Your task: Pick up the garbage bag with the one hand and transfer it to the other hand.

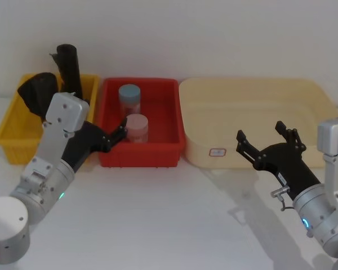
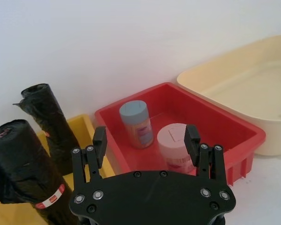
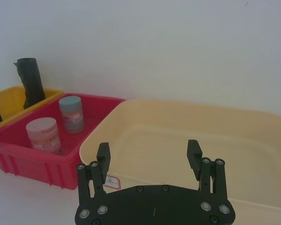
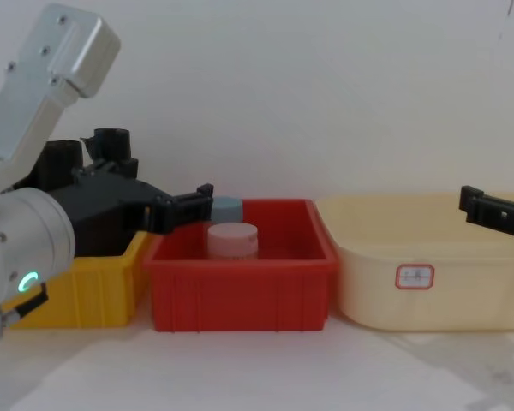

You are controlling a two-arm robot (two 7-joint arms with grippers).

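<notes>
Bag [image 1: 38,90] leans in the yellow bin [image 1: 8,136], left of the left claw [image 1: 116,135] and behind its tips. It looks light, squashy and slippery, so grab its thick middle. Both claws are spread wide and hold nothing; the right claw [image 1: 261,133] waits far off

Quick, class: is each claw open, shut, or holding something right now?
Left claw: open, holding nothing, by the red bin.
Right claw: open, holding nothing.
</notes>
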